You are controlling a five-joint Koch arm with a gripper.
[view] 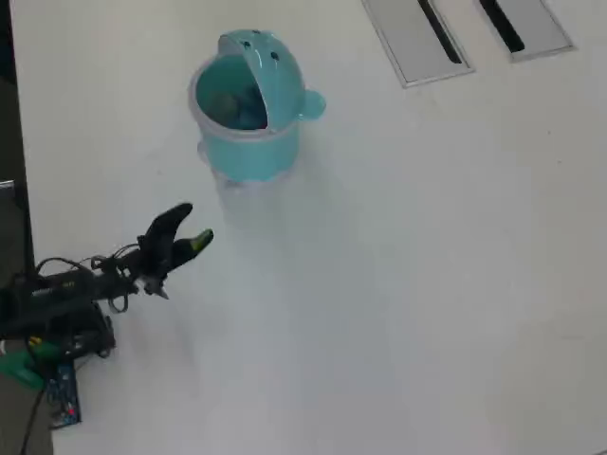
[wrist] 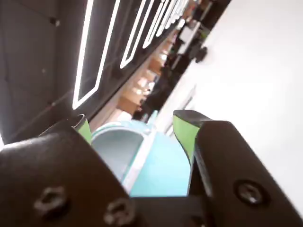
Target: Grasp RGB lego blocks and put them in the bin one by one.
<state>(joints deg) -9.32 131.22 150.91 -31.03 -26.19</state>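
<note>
The gripper (view: 193, 226) hangs spread and empty above the white table (view: 398, 284), the teal bin (view: 248, 106) ahead of its tips with lid swung open. No loose lego blocks show; dim shapes inside the bin suggest sorting is finished.

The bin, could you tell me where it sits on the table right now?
In the overhead view the bin stands upper left on the white table, beyond the pincer and left of two grey slotted panels.
</note>
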